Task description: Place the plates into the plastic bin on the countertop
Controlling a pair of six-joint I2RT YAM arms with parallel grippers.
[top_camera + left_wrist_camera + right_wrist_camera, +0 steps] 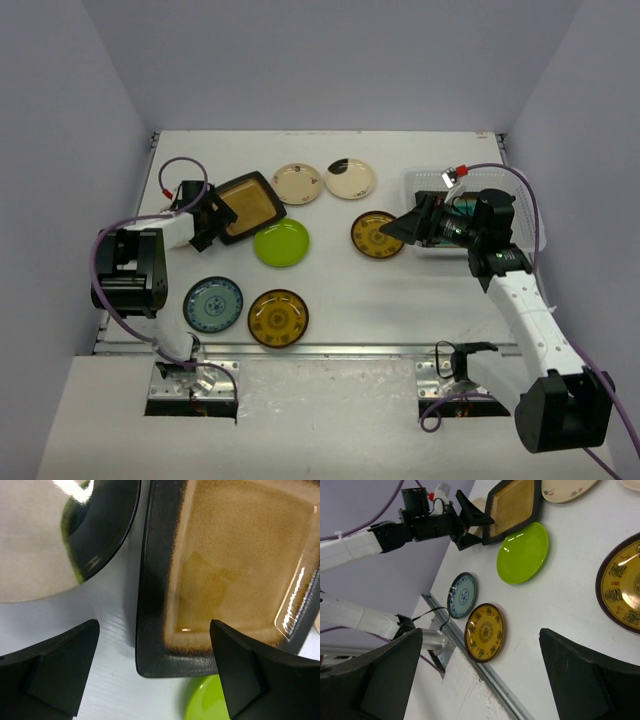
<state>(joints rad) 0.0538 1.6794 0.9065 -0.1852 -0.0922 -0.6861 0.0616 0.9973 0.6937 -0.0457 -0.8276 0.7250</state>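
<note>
An amber square plate with a dark rim lies at the back left. My left gripper is open, its fingers either side of that plate's near corner and not closed on it. A lime plate lies just to the right, and its edge shows in the left wrist view. A pale plate with a dark patch lies to the left. Two cream plates are at the back. Patterned amber plates and a blue plate lie nearer. My right gripper is open and empty, beside the white bin.
The right arm covers most of the bin. Lavender walls close in the countertop on three sides. A metal strip runs along its front edge. The right wrist view shows the left arm at the amber square plate.
</note>
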